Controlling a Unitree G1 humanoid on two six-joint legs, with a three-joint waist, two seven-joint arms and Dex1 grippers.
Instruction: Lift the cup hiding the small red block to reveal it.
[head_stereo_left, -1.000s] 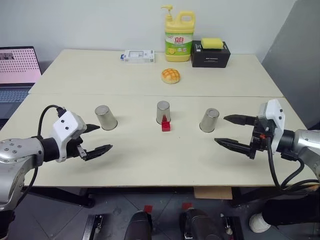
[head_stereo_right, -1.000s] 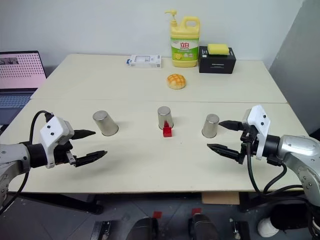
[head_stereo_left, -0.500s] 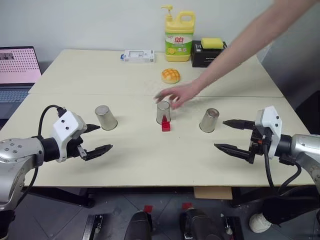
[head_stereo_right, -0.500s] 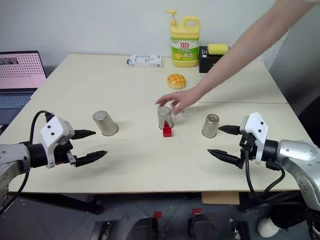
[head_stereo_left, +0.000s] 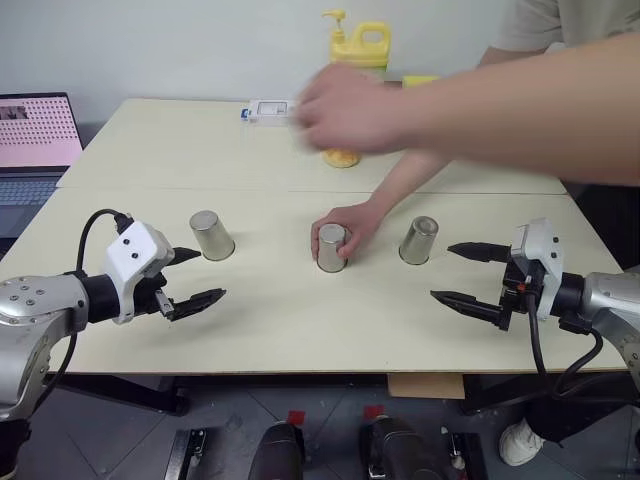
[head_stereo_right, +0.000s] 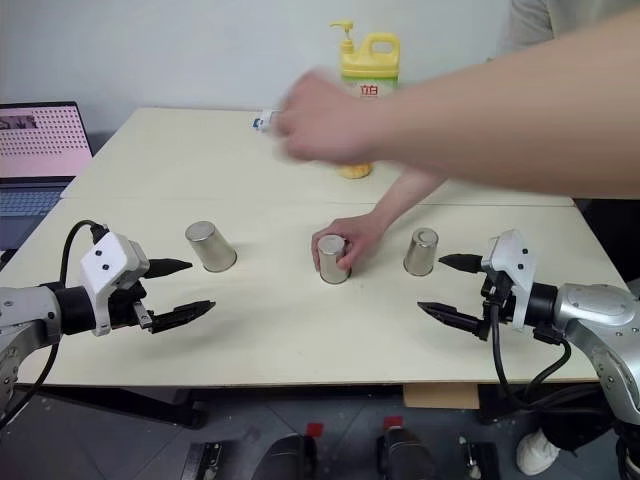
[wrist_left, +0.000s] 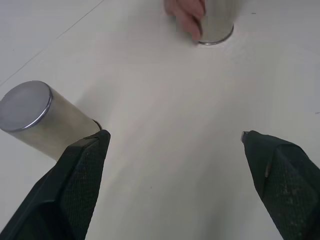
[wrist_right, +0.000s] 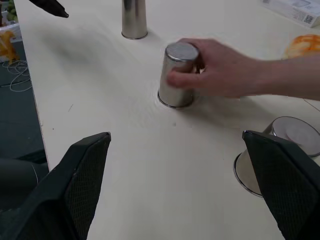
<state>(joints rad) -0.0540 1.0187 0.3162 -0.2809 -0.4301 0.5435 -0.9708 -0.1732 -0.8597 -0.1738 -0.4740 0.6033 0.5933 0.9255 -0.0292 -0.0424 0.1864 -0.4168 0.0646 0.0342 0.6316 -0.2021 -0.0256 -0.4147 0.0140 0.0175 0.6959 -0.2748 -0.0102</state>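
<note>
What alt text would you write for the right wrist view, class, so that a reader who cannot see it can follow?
A person's hand grips the middle upside-down silver cup on a pale table. A second cup stands beyond it, and a third cup sits close by the right gripper, whose black fingers are spread wide apart.

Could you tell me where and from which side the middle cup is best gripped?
Grip the middle cup across its smooth side wall, about halfway up, probably from the robot's near side: it stands upside down, so there is no open rim to pinch, and a person's hand wraps its far side. Both end effectors stand open.
</note>
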